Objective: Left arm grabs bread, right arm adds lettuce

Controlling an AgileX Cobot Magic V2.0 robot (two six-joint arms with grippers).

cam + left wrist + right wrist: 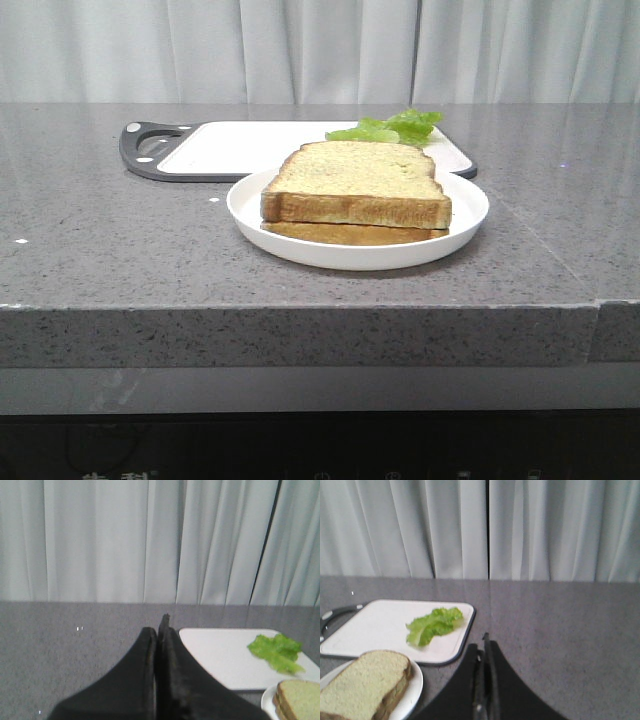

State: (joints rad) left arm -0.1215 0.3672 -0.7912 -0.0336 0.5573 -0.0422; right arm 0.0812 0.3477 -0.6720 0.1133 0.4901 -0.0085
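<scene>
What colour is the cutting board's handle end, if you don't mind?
Dark grey, almost black, on the white cutting board; clearest in the front view.

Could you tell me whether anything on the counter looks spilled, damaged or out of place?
Nothing stands out. The bread sits on a thinner slice on the white plate, and the lettuce lies on the cutting board behind it.

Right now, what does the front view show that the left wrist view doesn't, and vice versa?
Front view only: the whole round white plate, the thinner toast slice under the thick square golden bread slice, the cutting board's dark grey handle, and the counter's front edge.

Left wrist view only: the black left gripper, fingers pressed together, empty.

Both: the bread, the ruffled light-green lettuce leaf lying on the white cutting board, the grey speckled counter, and the pale curtain.
</scene>
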